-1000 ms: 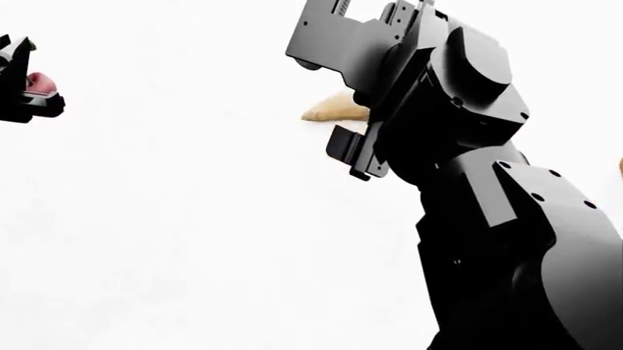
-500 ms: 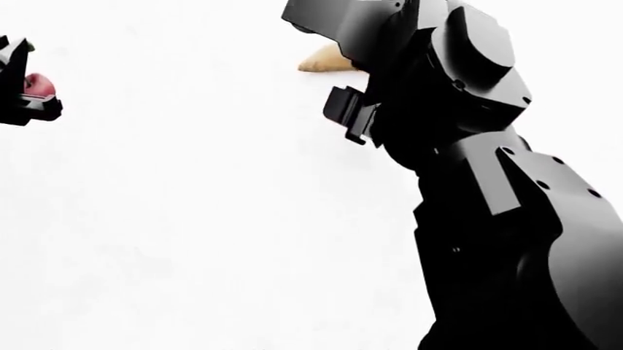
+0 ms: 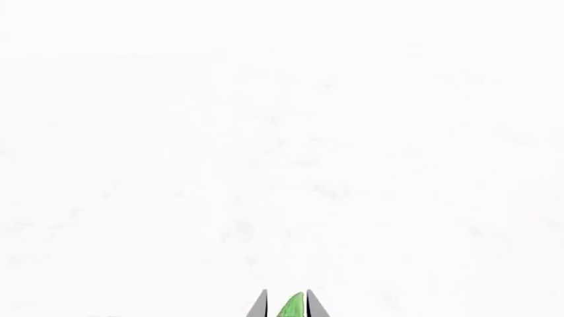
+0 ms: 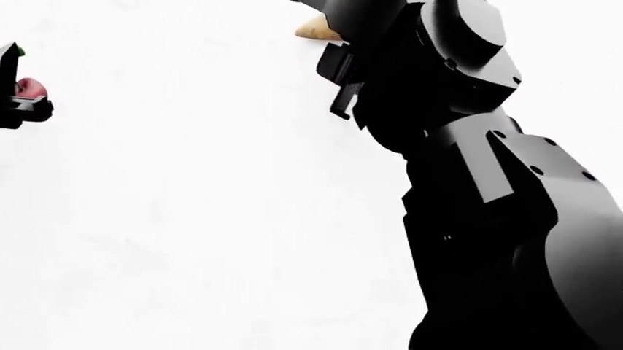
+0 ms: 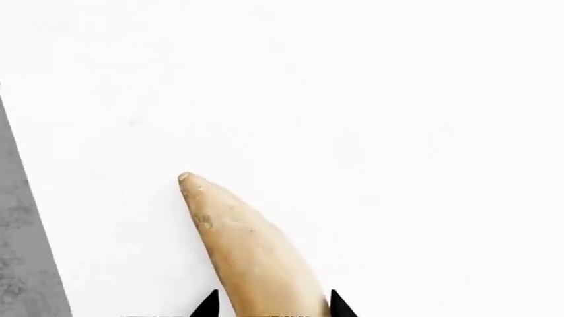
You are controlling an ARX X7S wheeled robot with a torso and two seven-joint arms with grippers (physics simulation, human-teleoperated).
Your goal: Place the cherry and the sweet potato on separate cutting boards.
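No readable text, label, brand or number on anything visible.

Left gripper (image 4: 17,91) is way over at the left edge, clamped on something pinkish-red, the cherry (image 4: 29,88), with a speck of green up top. The right arm (image 4: 467,182) fills the whole right side, big and black. A tan tip of the sweet potato (image 4: 316,30) pokes out beside it near the top. Everything underneath is blown-out white.

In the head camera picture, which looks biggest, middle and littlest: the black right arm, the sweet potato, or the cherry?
1. Right arm, biggest, though nearest the camera.
2. Sweet potato, mostly hidden.
3. Cherry, similar; too close to rank.
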